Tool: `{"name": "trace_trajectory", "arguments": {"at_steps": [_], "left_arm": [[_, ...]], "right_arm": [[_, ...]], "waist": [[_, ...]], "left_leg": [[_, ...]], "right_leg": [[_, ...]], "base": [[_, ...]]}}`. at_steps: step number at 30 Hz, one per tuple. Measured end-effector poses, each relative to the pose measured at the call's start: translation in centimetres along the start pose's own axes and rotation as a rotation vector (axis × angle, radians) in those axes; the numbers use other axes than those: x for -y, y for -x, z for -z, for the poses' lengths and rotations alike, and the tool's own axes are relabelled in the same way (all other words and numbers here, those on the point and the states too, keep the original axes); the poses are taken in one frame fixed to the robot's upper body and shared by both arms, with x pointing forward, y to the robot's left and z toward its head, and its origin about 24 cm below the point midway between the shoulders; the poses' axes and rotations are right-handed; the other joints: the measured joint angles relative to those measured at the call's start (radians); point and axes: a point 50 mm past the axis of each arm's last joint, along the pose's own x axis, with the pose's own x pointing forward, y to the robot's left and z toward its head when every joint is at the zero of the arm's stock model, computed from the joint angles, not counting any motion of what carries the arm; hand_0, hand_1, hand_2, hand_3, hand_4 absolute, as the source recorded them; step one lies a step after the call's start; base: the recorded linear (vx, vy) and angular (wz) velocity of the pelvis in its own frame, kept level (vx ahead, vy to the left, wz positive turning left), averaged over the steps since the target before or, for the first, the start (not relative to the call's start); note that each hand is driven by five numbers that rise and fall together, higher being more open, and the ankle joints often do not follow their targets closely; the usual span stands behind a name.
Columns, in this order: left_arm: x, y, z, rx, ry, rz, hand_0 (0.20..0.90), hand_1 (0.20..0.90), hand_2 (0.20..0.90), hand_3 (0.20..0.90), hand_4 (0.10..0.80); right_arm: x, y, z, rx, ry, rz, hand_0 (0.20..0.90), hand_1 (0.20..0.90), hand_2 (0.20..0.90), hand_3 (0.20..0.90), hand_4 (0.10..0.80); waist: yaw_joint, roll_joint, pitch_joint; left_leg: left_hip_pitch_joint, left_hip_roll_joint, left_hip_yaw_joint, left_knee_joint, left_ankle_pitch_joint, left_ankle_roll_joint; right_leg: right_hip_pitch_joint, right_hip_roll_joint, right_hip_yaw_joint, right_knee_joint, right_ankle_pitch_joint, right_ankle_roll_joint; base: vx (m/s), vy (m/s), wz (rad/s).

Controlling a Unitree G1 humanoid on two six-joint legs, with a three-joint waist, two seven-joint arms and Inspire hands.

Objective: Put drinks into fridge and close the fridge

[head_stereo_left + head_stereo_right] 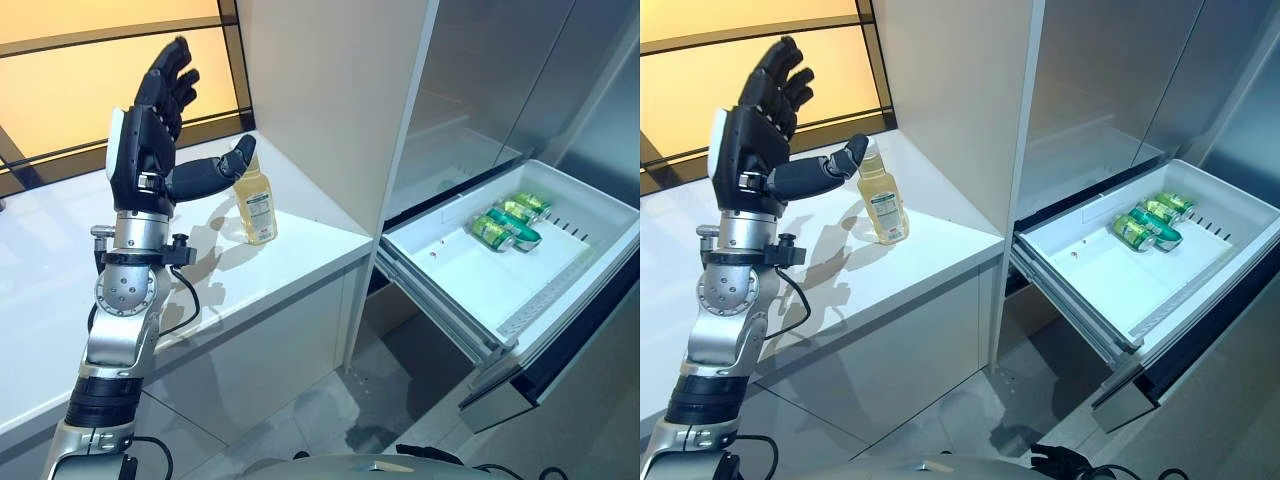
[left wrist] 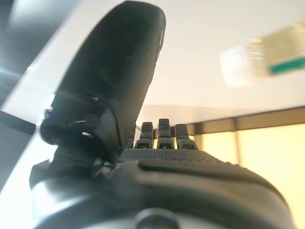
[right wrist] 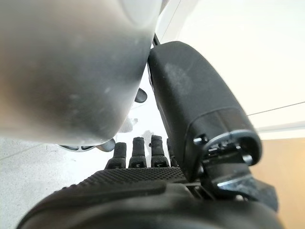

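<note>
A bottle of yellow drink (image 1: 256, 205) with a white label stands upright on the white counter (image 1: 300, 250), close to the tall cabinet wall. My left hand (image 1: 145, 140) is raised above the counter to the bottle's left, open and empty, with its fingers pointing up. Its thumb (image 1: 215, 170) reaches towards the bottle's top; I cannot tell whether it touches. The fridge drawer (image 1: 480, 280) is pulled out at the right, with green cans (image 1: 510, 222) lying at its far end. My right hand (image 3: 143, 191) shows in the right wrist view, open and empty, low beside the robot.
The steel fridge front (image 1: 500, 80) rises behind the open drawer. The drawer's front panel (image 1: 540, 380) juts out over the grey tiled floor (image 1: 330, 410). A window with orange light (image 1: 70, 80) runs behind the counter.
</note>
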Motion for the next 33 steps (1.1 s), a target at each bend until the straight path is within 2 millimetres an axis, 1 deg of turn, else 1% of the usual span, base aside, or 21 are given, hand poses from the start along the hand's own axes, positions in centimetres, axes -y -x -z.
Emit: {"name": "trace_trajectory", "arguments": {"at_steps": [4, 9, 15, 20, 27, 33], "left_arm": [[-0.1, 0.2, 1.5, -0.094, 0.026, -0.011, 0.9, 0.9, 0.9, 0.9, 0.8], [-0.3, 0.5, 2.7, -0.174, 0.097, -0.033, 0.9, 0.9, 0.9, 0.9, 0.8], [0.1, 1.0, 4.3, -0.273, 0.162, -0.028, 0.9, 0.9, 0.9, 0.9, 0.8], [0.2, 1.2, 4.8, -0.306, 0.16, -0.025, 0.9, 0.9, 0.9, 0.9, 0.8], [-0.3, 1.9, 6.3, -0.372, 0.148, -0.044, 0.9, 0.9, 0.9, 0.9, 0.8], [-0.5, 2.0, 6.7, -0.39, 0.139, -0.057, 0.9, 0.9, 0.9, 0.9, 0.8]], "right_arm": [[0.0, 0.0, -0.2, -0.002, 0.011, -0.002, 0.9, 0.9, 0.9, 0.9, 0.8], [0.0, -0.1, -0.8, 0.002, 0.036, -0.007, 0.9, 0.9, 0.9, 0.9, 0.8], [-0.2, -0.2, -1.4, 0.008, 0.059, -0.013, 0.9, 0.9, 0.9, 0.9, 0.8], [-0.3, -0.3, -1.7, 0.01, 0.078, -0.019, 0.9, 0.9, 0.9, 0.9, 0.8], [-0.4, -0.3, -2.0, 0.009, 0.082, -0.025, 0.9, 0.9, 0.9, 0.9, 0.8], [-0.4, -0.3, -2.1, 0.007, 0.091, -0.034, 0.9, 0.9, 0.9, 0.9, 0.8]], "waist": [[-0.005, 0.001, 0.002], [-0.015, -0.002, 0.016], [-0.034, -0.006, 0.022], [-0.044, -0.008, 0.026], [-0.058, -0.008, 0.026], [-0.06, -0.008, 0.026]], "left_leg": [[0.001, 0.0, 0.003, 0.0, -0.001, 0.0], [0.01, 0.0, 0.011, 0.0, -0.003, 0.002], [0.016, 0.001, 0.02, 0.0, -0.007, 0.004], [0.025, 0.001, 0.035, 0.0, -0.009, 0.006], [0.029, 0.003, 0.042, 0.0, -0.011, 0.005], [0.036, 0.005, 0.057, 0.0, -0.015, 0.006]], "right_leg": [[0.0, 0.0, 0.002, 0.0, 0.0, 0.0], [0.007, -0.001, 0.011, 0.0, 0.0, 0.0], [0.011, -0.002, 0.017, 0.0, -0.001, 0.001], [0.012, -0.002, 0.035, 0.0, -0.001, 0.001], [0.012, -0.001, 0.042, 0.0, -0.001, 0.001], [0.013, -0.001, 0.06, 0.0, -0.001, 0.001]], "base": [[0.011, 0.014, -0.01], [0.024, 0.028, -0.05], [0.008, 0.01, -0.02], [0.007, 0.017, -0.09], [0.004, 0.007, -0.03], [0.004, 0.013, -0.07]]}}
